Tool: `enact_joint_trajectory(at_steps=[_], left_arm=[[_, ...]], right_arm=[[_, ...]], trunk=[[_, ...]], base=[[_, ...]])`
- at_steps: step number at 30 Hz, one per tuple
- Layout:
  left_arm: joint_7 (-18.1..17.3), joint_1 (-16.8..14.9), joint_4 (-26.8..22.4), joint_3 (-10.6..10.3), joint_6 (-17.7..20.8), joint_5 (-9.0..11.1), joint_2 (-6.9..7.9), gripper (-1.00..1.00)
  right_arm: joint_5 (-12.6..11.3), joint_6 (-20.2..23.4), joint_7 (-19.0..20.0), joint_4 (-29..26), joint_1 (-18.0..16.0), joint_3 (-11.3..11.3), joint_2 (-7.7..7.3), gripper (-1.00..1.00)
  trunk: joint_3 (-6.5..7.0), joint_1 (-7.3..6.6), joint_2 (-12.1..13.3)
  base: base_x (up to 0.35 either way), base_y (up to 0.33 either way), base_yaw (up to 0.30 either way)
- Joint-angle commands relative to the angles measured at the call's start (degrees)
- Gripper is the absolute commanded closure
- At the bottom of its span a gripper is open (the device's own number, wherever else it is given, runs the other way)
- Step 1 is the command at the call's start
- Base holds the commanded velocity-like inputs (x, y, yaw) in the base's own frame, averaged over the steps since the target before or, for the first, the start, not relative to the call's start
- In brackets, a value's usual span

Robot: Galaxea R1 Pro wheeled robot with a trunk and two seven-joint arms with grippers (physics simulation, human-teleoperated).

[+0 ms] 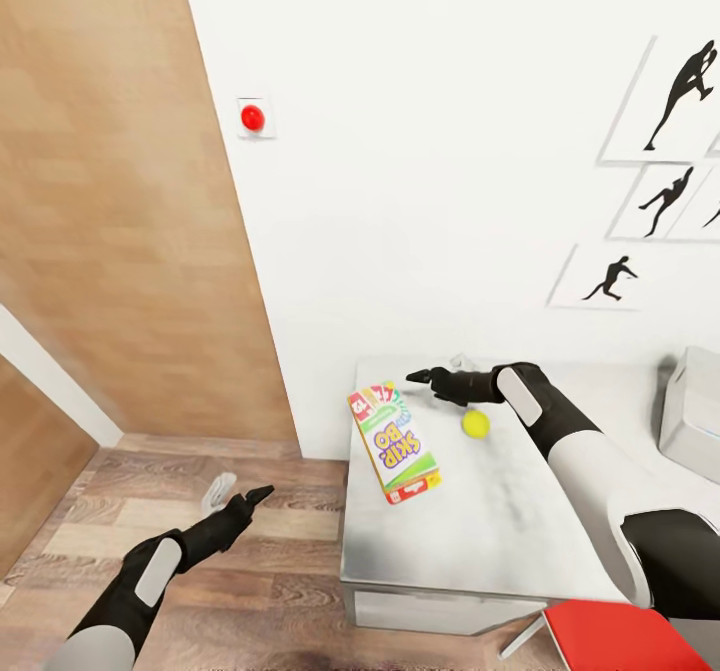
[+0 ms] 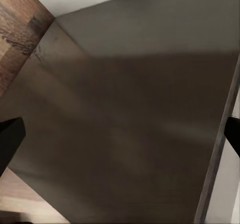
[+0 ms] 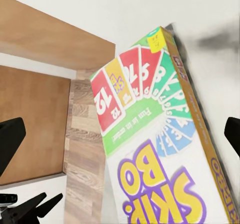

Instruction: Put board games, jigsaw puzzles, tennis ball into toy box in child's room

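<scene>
A child's room with white walls, a wood-plank floor (image 1: 180, 471) and black silhouette athlete pictures (image 1: 660, 191) surrounds a pale grey table (image 1: 480, 541) set against the wall.

Nearest, low over the floor beside the table, hangs the left gripper (image 1: 240, 499); its fingers stand apart and hold nothing. A red chair seat (image 1: 620, 636) shows at the table's near corner. On the table's left edge lies the board game (image 1: 393, 441), a flat SKIP BO box, with the tennis ball (image 1: 476, 423) near it on the bare top. Just beyond both hovers the right gripper (image 1: 428, 378), fingers spread wide and empty, above the box's far end. At the table's far right edge sits part of the toy box (image 1: 692, 411), light grey, well apart from the game and ball. A wooden door (image 1: 110, 201) and a red wall button (image 1: 252, 118) stand farther off.

As far as can be seen, neither the game nor the ball is in the bin yet, so the sorting is at best partly done; the toy box's inside, the puzzles and the bed games are out of sight here.

The right wrist view gives the box (image 3: 165, 149) close up, its card fan and lettering plain, with dark fingertips at both edges confirming the wide opening. The left wrist view shows a dark grey flat surface (image 2: 130, 119), probably the table's side, and a strip of floor.
</scene>
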Motion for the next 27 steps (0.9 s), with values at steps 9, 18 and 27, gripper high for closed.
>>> enact_joint_trajectory(at_steps=[9,18,27], left_arm=[[-0.7,0.0,0.0,0.1,0.4,0.1,-0.48,-1.00],[-1.0,0.0,-0.1,0.3,0.4,0.1,-0.30,-1.00],[-0.7,0.3,-0.1,0.7,0.4,-0.1,0.18,-1.00]], right_arm=[[0.2,-3.4,0.4,-0.3,-0.1,0.2,-0.11,-1.00],[0.3,-4.6,0.4,-0.3,0.0,0.1,-0.13,-1.00],[0.3,-5.0,0.4,-0.3,0.0,0.2,-0.09,-1.00]], trunk=[[-0.95,0.03,-0.1],[-1.79,0.03,-0.1],[-2.63,0.03,-0.1]], base=[[0.000,0.000,0.001],[0.000,0.000,0.033],[0.000,0.000,0.057]])
